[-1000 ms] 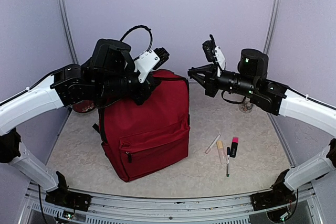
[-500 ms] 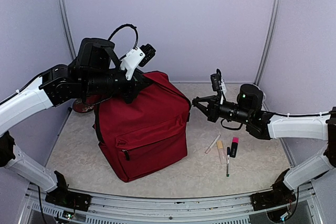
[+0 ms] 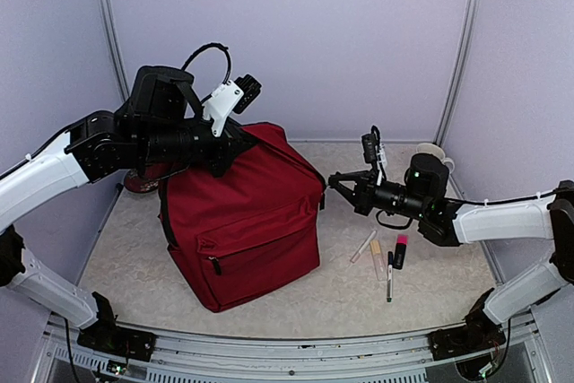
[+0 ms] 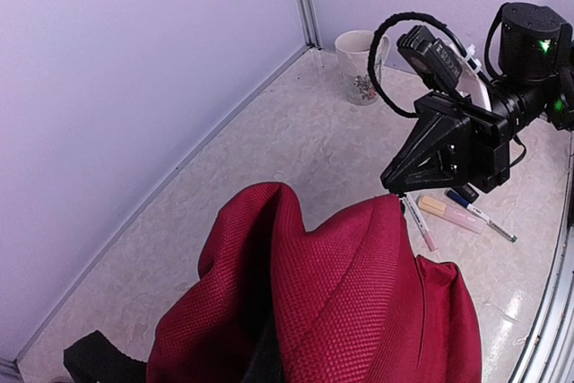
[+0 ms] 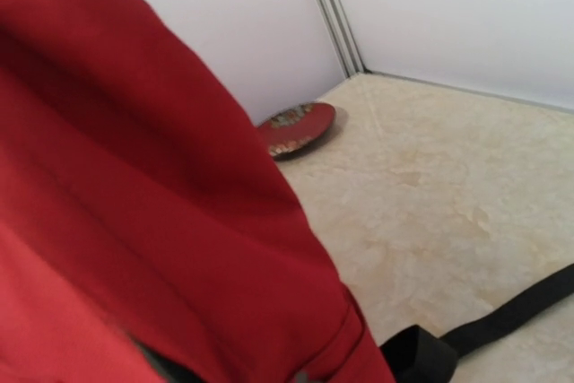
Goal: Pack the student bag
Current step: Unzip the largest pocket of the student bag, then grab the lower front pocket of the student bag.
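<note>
Top external view: the student bag stands mid-counter, front pocket toward the arm bases, its top drawn up and tilted.
Left gripper: at the bag's top rear edge; wrist and fabric cover the fingers, so I cannot tell if they are apart or together.
Right gripper: tip at the bag's upper right corner; seen only side-on, state not clear.
Right wrist view: mostly blurred red fabric.
Pens: right of the bag, apart from it; kinds too small to tell.
Plate: red, behind the bag.
Strap: black, beside the bag's base, cut off by the picture edge.
</note>
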Action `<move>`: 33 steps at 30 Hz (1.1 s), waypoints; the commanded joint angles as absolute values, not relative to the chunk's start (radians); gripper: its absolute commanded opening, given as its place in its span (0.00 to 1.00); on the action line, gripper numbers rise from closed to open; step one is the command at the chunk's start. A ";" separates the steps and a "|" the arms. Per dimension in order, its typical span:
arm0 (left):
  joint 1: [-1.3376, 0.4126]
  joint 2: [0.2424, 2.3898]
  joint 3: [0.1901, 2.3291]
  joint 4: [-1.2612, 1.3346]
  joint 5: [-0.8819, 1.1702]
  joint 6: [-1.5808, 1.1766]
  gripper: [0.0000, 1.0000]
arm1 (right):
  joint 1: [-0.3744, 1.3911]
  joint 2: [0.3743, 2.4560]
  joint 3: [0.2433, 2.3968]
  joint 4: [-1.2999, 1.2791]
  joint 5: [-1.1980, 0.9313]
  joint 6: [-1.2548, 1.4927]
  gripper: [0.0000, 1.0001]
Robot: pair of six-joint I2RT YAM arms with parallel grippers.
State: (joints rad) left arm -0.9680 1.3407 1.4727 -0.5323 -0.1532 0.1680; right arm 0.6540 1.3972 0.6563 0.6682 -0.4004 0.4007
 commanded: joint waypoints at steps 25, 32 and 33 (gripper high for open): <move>-0.936 1.242 1.457 -0.345 -0.256 0.050 0.00 | 0.848 1.105 0.657 0.366 -0.291 0.072 0.71; -0.941 1.259 1.463 -0.348 -0.236 0.041 0.00 | 1.147 1.284 0.767 0.253 -0.328 -0.449 0.64; -0.943 1.262 1.463 -0.349 -0.235 0.041 0.00 | 1.159 1.319 0.791 0.233 -0.318 -0.494 0.64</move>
